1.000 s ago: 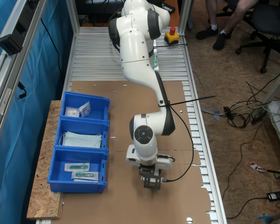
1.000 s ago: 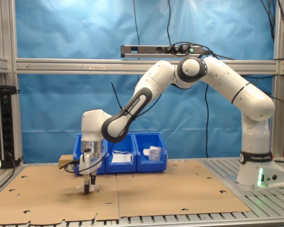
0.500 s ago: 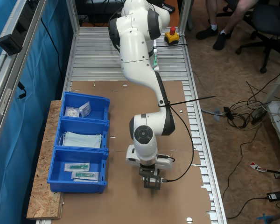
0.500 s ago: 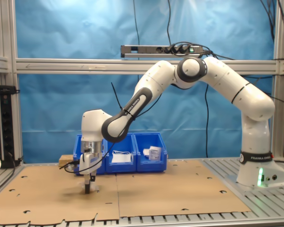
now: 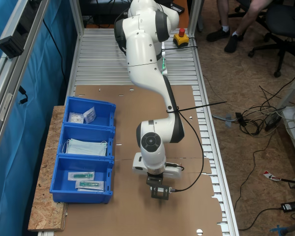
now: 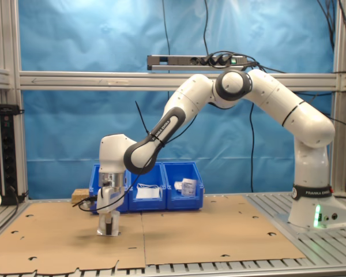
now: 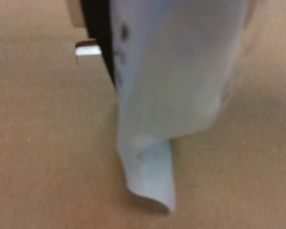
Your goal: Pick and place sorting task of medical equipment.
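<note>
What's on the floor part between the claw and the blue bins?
Nothing: in the first exterior view, bare cardboard lies between the claw and the bins.

We see a metal-slatted workbench (image 5: 137, 54) overlaid with brown cardboard sheets (image 5: 132, 216). Beside the arm's tool, on a chipboard slab (image 5: 44, 206), sits a row of three blue bins (image 5: 86, 156). Behind the tool stands the robot base (image 6: 311, 210).

Both exterior views were evenly bright and sharp, with a soft shadow beneath the gripper (image 6: 108, 229), while the wrist view was blurred and out of focus
</note>
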Available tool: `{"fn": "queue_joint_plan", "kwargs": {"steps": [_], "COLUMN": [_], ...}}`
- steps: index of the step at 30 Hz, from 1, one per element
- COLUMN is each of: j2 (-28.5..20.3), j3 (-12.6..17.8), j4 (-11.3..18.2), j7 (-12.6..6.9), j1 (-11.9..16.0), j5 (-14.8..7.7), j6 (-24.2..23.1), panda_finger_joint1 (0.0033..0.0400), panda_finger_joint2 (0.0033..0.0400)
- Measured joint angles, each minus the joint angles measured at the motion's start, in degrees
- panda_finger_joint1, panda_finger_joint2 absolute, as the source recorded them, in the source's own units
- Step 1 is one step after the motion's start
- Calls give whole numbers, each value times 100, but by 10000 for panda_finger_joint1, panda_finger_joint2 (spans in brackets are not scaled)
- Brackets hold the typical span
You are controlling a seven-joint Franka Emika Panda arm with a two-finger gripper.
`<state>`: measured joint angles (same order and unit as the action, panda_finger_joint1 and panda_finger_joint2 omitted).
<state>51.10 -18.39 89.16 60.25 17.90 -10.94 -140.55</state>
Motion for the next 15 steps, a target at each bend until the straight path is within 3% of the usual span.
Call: {"fn": "queue_joint_plan", "kwargs": {"steps": [4, 5, 15], "j2": [-10, -19, -416], "j3": [2, 4, 100], "j4": [1, 3, 128], "j7": [0, 0, 0], "j1": [0, 0, 0], "j5": [0, 0, 0], "j6": [0, 0, 160], "panda_finger_joint1": [93, 57, 57], "panda_finger_joint2": [93, 57, 57]}}
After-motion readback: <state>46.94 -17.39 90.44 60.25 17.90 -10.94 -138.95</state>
